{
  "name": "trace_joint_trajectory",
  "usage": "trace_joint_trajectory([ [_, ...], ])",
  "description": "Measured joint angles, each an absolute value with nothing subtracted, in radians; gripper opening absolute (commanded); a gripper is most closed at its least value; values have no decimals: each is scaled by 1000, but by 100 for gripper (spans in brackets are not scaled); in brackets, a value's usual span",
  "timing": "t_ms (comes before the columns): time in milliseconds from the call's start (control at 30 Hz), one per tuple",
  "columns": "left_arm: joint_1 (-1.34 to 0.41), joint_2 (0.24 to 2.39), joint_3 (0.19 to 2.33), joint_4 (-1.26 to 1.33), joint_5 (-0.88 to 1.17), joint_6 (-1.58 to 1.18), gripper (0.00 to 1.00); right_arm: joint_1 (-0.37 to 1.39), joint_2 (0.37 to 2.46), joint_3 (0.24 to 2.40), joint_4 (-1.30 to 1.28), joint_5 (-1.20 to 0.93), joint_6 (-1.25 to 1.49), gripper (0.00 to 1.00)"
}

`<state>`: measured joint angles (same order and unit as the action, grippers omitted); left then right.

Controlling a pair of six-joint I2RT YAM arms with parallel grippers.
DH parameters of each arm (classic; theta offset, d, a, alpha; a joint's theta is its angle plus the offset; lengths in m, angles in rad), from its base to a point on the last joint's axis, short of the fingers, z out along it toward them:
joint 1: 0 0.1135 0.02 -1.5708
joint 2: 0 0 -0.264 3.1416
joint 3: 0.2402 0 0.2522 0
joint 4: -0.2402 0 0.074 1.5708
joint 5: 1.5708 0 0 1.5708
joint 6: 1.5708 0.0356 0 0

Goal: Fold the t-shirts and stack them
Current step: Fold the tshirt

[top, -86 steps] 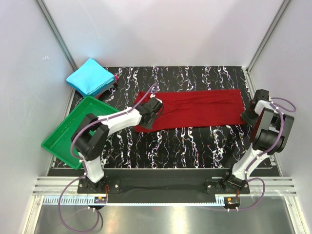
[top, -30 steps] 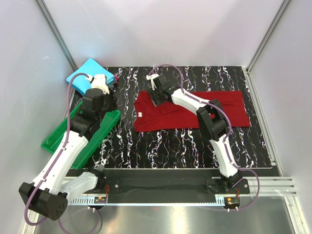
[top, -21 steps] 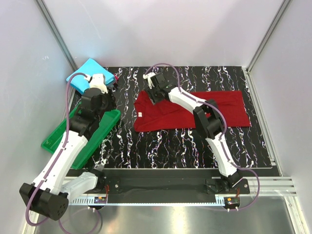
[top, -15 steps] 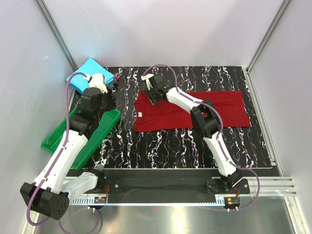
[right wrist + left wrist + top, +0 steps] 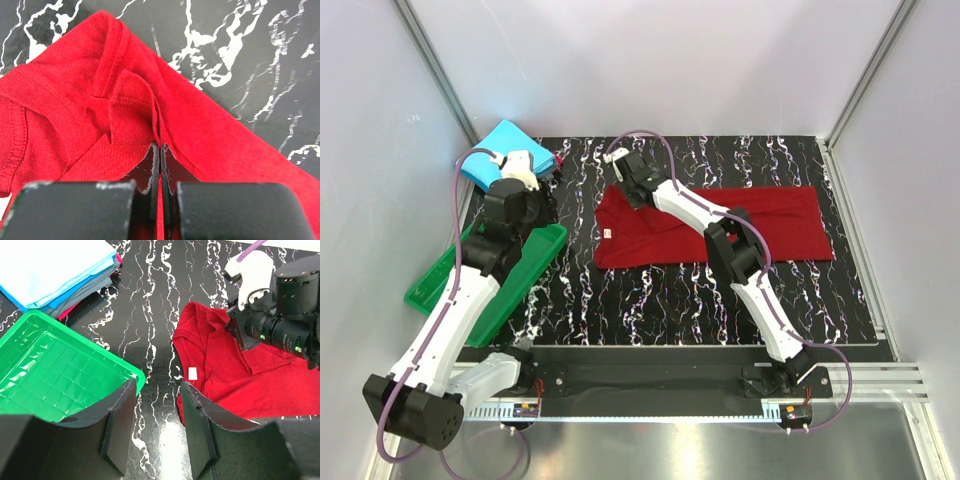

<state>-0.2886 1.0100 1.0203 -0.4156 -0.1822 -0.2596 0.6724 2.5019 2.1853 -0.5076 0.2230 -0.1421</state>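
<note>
The dark red t-shirt (image 5: 780,220) lies spread sideways across the middle of the black marbled table. It also shows in the left wrist view (image 5: 235,385) and the right wrist view (image 5: 75,100). My right gripper (image 5: 626,178) reaches across to the shirt's back left corner and is shut on a raised fold of the red cloth (image 5: 160,150). The cyan-blue t-shirt (image 5: 505,148) lies folded on a small stack at the back left (image 5: 55,270). My left gripper (image 5: 535,208) is open and empty (image 5: 157,405), held above the gap between the tray and the red shirt.
A green plastic tray (image 5: 445,285) sits tilted at the table's left edge, empty (image 5: 50,365). Grey and red folded layers lie under the cyan shirt. White enclosure walls stand on the left, back and right sides.
The right arm crossed to the shirt's back left corner. The left arm left the shirt's left edge and rose over the tray.
</note>
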Motion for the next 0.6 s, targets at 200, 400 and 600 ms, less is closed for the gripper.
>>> trace_joint_trajectory([
  [200,-287,1010,1020,-415,-174,-260,46,672,2502,2207,-514,248,-141,0],
  [400,-287,1010,1020,-415,-167,-260,46,672,2502,2212,-519,283,-115,0],
  [600,-287,1010,1020,-415,-164,-260,46,672,2502,2216,-519,348,-81,0],
])
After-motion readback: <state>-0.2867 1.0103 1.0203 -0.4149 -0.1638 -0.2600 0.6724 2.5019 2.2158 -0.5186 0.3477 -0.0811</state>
